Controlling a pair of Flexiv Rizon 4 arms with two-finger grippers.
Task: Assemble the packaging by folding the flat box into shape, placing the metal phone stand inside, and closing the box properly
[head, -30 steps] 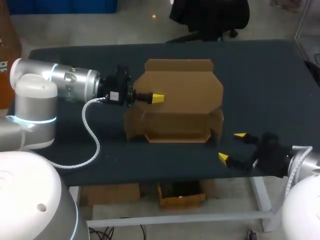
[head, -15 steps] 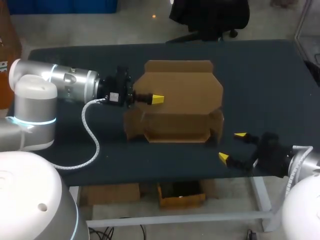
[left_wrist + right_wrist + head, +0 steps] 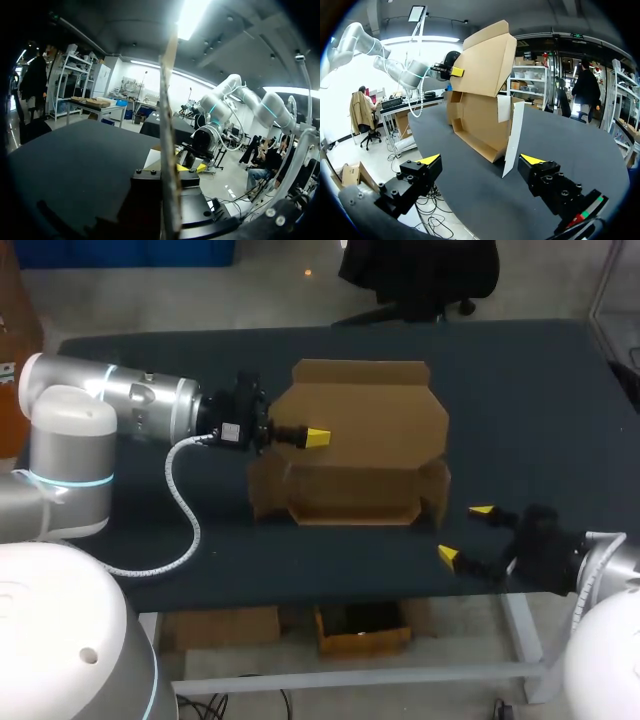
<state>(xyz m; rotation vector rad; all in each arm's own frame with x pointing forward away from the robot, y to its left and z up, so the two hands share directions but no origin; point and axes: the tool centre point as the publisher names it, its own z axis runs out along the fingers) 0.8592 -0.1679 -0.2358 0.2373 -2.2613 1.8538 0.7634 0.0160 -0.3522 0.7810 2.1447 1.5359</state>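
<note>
Standing near the middle of the dark cloth-covered table [image 3: 530, 390], the brown cardboard box [image 3: 350, 492] is half formed. Its wide lid [image 3: 375, 420] is raised and the left gripper [image 3: 314, 437] is clamped on its left edge. If this hold slips or pulls too far, the lid may crease or drag the tray. The right gripper [image 3: 463, 533] hovers spread and empty near the loose side flap [image 3: 512, 135]. No metal stand is in sight.

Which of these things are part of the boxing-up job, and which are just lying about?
Part of the job:
- cardboard box, half folded, lid raised
- left hand, gripping the lid
- right hand, open, near the box's front corner, not touching it

Not part of it:
- dark table under it all

The metal phone stand shows in none of the views.
</note>
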